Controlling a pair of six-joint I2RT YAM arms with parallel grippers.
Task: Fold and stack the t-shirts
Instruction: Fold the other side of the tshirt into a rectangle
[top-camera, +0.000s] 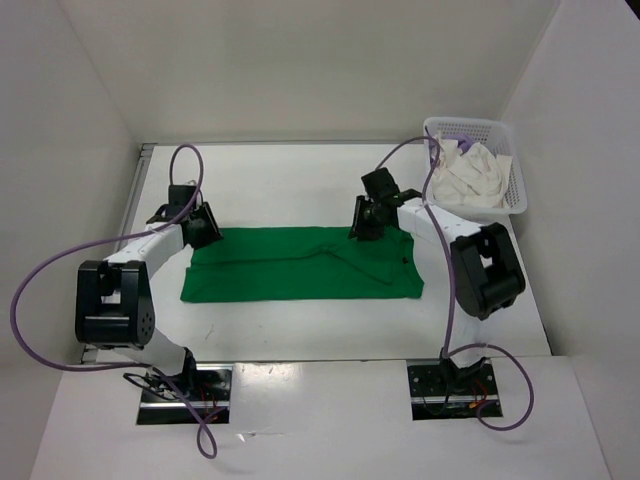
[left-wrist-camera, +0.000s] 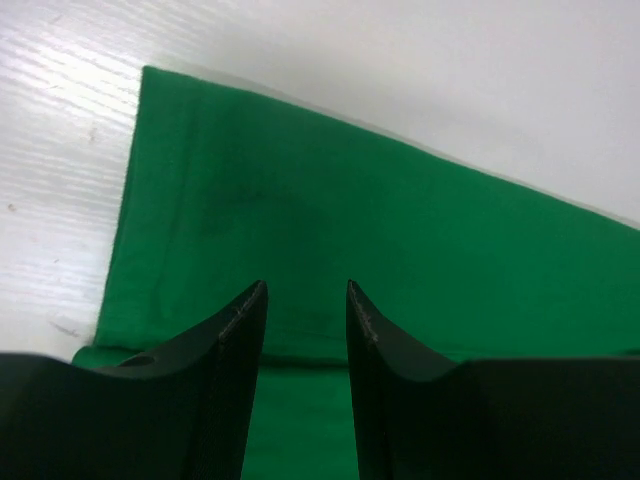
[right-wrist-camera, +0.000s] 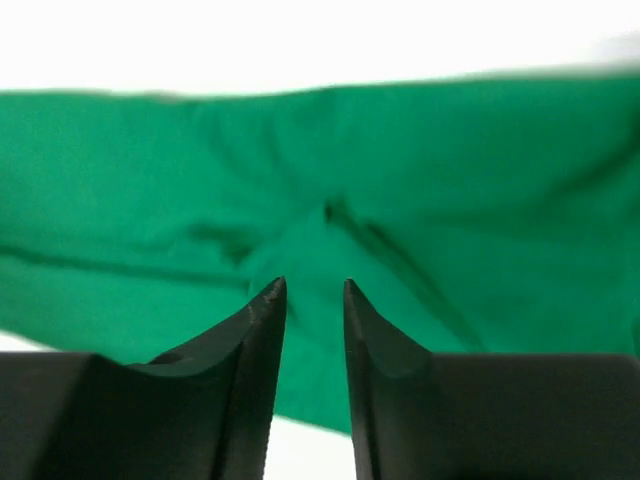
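Left hand (left-wrist-camera: 306, 287) parted, empty, right hand (right-wrist-camera: 315, 284) likewise, over green t-shirt (top-camera: 300, 268)

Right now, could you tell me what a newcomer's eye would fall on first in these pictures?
The bright green shirt draws the eye first, lying in a long flat band across the table. Both claws hang open at its far edge, the left claw at the left corner, the right claw right of centre. A white basket of crumpled white cloth sits in the far right corner.
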